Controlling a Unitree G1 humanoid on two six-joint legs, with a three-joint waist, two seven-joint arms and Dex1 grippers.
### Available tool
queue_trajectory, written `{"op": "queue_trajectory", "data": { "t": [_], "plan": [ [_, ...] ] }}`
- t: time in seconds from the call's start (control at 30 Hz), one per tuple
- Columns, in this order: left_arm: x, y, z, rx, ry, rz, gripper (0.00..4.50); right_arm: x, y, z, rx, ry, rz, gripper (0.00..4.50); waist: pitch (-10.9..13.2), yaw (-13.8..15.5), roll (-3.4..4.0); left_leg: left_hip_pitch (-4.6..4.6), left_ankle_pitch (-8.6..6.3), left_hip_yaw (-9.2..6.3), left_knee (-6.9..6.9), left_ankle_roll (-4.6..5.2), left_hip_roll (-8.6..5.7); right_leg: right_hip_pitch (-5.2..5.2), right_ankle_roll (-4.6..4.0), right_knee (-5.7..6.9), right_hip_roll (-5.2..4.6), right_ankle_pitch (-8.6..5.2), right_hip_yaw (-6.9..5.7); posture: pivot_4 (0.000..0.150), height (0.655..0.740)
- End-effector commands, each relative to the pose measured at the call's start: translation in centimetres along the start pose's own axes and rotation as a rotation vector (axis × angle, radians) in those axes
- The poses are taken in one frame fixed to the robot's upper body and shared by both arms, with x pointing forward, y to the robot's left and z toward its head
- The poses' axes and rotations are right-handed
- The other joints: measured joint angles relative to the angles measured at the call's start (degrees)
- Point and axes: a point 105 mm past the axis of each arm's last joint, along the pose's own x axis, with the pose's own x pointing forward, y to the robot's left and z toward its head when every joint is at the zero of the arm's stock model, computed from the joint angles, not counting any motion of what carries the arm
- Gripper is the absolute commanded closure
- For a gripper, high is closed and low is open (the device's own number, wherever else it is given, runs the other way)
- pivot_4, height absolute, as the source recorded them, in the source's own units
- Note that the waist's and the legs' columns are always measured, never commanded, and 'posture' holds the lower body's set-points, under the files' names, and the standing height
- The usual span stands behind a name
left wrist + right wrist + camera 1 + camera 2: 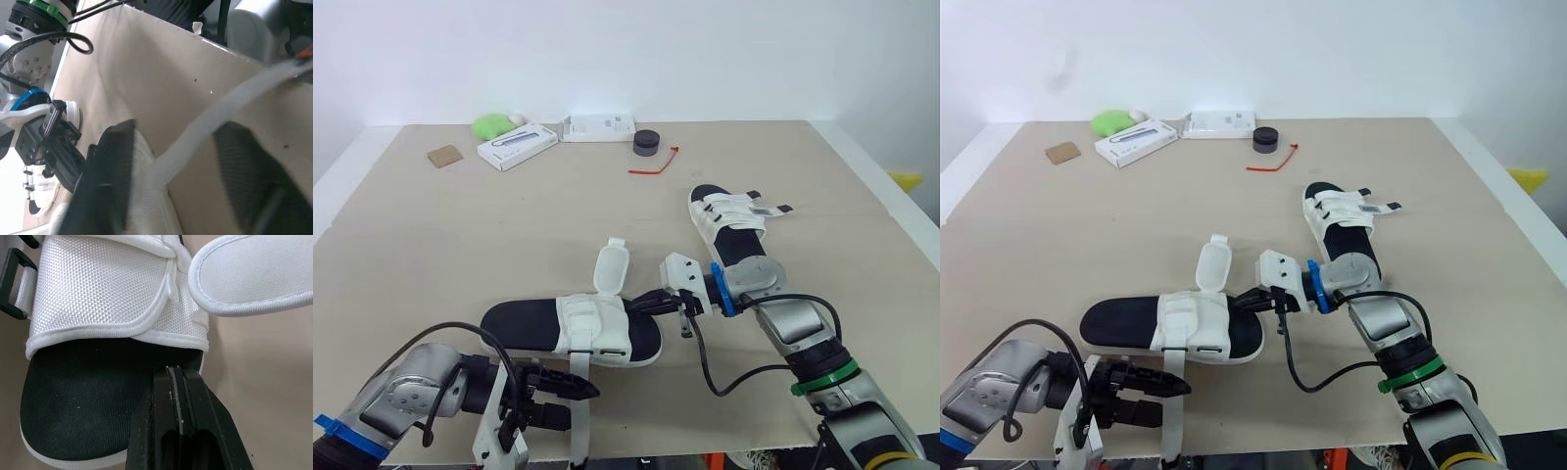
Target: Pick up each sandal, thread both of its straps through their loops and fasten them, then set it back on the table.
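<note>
The back sandal (732, 223) is looking done. The left gripper (579, 403) is gaping round the front sandal's (578, 331) strap (220, 115). The right gripper (641, 304), closed and empty, is touching its toe.

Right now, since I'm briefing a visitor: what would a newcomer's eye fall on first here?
The near sandal at the table's front centre, with one flap standing up and a long white strap trailing toward the front edge, where the open left tool waits. The right tool, shut, sits at its right end. A far sandal lies further right.
</note>
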Motion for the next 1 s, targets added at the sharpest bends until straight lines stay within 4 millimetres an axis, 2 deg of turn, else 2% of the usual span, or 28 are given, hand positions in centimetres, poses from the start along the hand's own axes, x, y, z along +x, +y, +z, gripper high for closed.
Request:
{"op": "queue_trajectory", "data": {
  "t": [0.03,0.1,0.23,0.43,0.53,0.6,0.7,0.8,1.0],
  "plan": [
    [-0.2,0.1,0.0,-0.05,0.002,0.039,3.81,-0.4,-0.1,0.9,-0.04,-0.007,-0.006,4.5,0.0,0.0,0.0,0.0,0.0,0.0,0.0,0.0,0.0,0.0,0.0,0.0,0.0,0.0,0.0,0.15,0.74],
    [-0.4,0.1,-0.2,-0.116,0.005,0.073,4.44,-0.4,-0.1,0.8,-0.04,-0.007,-0.005,4.5,0.0,0.01,0.0,0.0,0.0,0.0,0.0,0.0,0.0,0.0,0.0,0.0,-0.01,0.0,0.0,0.15,0.74],
    [-1.2,1.1,-0.1,-0.258,0.01,0.148,4.44,-0.4,0.0,0.8,-0.038,-0.005,-0.002,4.5,0.0,-0.05,0.0,0.01,0.0,0.0,0.0,0.01,0.02,-0.01,0.0,0.01,0.0,0.0,0.0,0.15,0.74],
    [-2.6,5.1,-0.2,-0.571,-0.023,0.314,4.44,-0.3,0.0,0.6,-0.038,0.0,0.002,4.5,0.0,-0.05,0.0,0.01,0.0,-0.05,0.01,0.02,0.03,-0.01,0.01,0.05,0.02,-0.02,-0.05,0.15,0.74],
    [-3.6,9.3,-0.7,-0.826,-0.107,0.457,4.44,-0.2,-0.1,0.6,-0.042,-0.001,0.006,4.5,0.0,-0.02,0.0,0.02,0.0,-0.06,0.01,0.02,0.03,-0.01,0.02,0.06,0.06,-0.03,-0.06,0.15,0.74],
    [-3.7,10.7,-0.9,-0.986,-0.159,0.476,4.44,-0.1,-0.2,0.6,-0.043,-0.002,0.006,4.5,0.01,0.02,-0.02,-0.01,0.01,-0.09,0.05,0.02,0.02,0.0,0.02,0.08,0.08,-0.03,-0.09,0.15,0.74],
    [-3.8,11.5,-1.4,-1.197,-0.208,0.489,4.44,0.0,-0.3,0.7,-0.046,-0.003,0.005,4.5,0.0,-0.28,0.02,0.05,0.0,-0.06,0.07,0.02,0.02,0.01,0.03,0.08,0.12,-0.02,0.0,0.15,0.74],
    [-4.2,12.0,-2.4,-1.326,-0.226,0.554,4.44,-0.1,-0.3,0.7,-0.047,-0.003,0.004,4.5,0.0,-0.2,0.02,0.03,-0.03,-0.06,0.06,0.03,0.04,-0.03,-0.01,0.08,0.18,-0.05,0.04,0.15,0.74],
    [-4.3,11.6,-3.9,-1.58,-0.304,0.603,4.44,-0.1,-0.3,0.7,-0.049,-0.002,0.001,4.5,0.0,-0.03,0.01,0.01,0.01,-0.11,0.07,-0.02,-0.02,0.0,0.0,0.09,0.15,-0.02,0.04,0.15,0.74]
  ]
}}
